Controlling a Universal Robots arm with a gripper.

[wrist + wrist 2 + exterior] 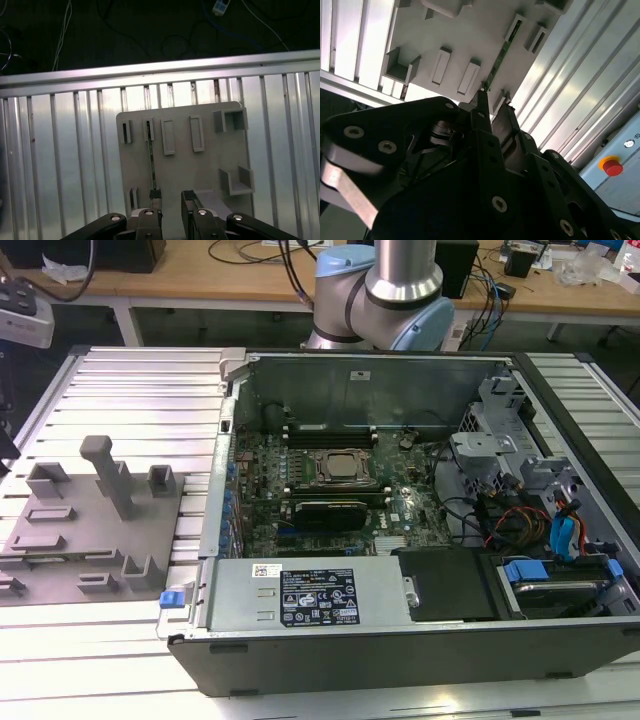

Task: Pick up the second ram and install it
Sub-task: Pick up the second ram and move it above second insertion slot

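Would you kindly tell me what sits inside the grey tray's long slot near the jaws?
A thin, dark memory strip lies along that slot in the grey tray. Its near end is covered by the gripper, so that part cannot be seen.

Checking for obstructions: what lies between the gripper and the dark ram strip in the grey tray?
Nothing: in the first wrist view the black gripper hangs at one end of the thin dark ram strip.

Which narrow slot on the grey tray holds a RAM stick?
The one running toward the gripper: the second ram stands in it, a thin dark strip. The parallel slot nearer the tray edge is empty.
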